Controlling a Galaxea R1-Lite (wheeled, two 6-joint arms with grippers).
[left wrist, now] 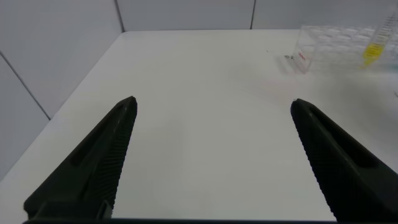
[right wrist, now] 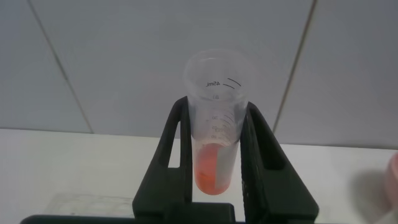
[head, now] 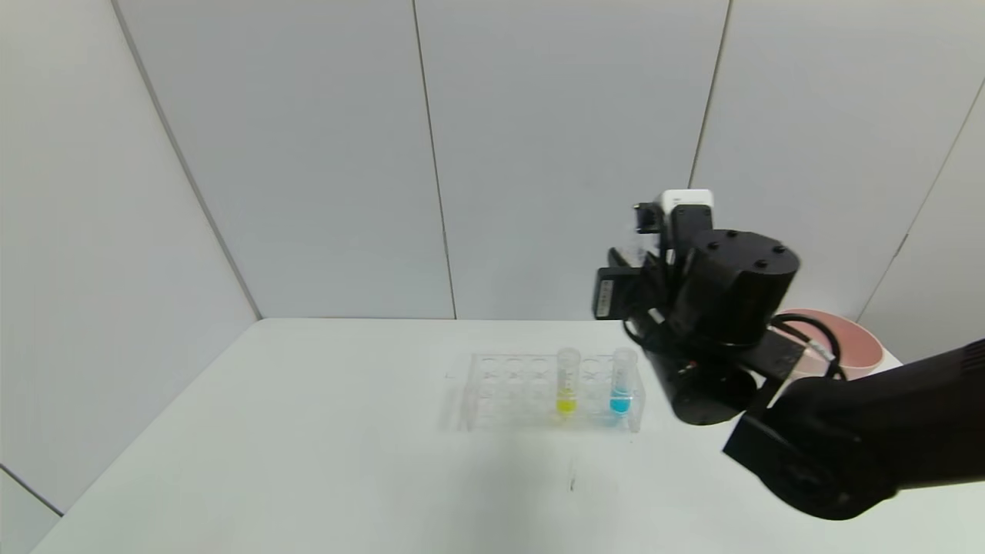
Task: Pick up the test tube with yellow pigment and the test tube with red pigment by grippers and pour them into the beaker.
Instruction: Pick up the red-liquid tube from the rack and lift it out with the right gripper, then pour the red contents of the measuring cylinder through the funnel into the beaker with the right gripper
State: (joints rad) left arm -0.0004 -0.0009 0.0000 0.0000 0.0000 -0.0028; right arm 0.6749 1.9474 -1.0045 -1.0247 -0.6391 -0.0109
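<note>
My right gripper [right wrist: 217, 104] is shut on the test tube with red pigment [right wrist: 214, 168] and holds it raised above the table, mouth up, with red-orange liquid in its rounded end. In the head view the right wrist [head: 731, 300] hangs above the rack's right end and hides the held tube. The test tube with yellow pigment [head: 567, 385] stands upright in the clear rack [head: 512, 381]; it also shows in the left wrist view [left wrist: 373, 50]. My left gripper [left wrist: 214, 101] is open and empty, low over bare table, left of the rack. The beaker is not in view.
A blue-liquid tube [head: 622, 388] stands in the rack beside the yellow one. A pink bowl [head: 858, 346] sits at the back right, partly behind my right arm. White walls close the table at the back and left.
</note>
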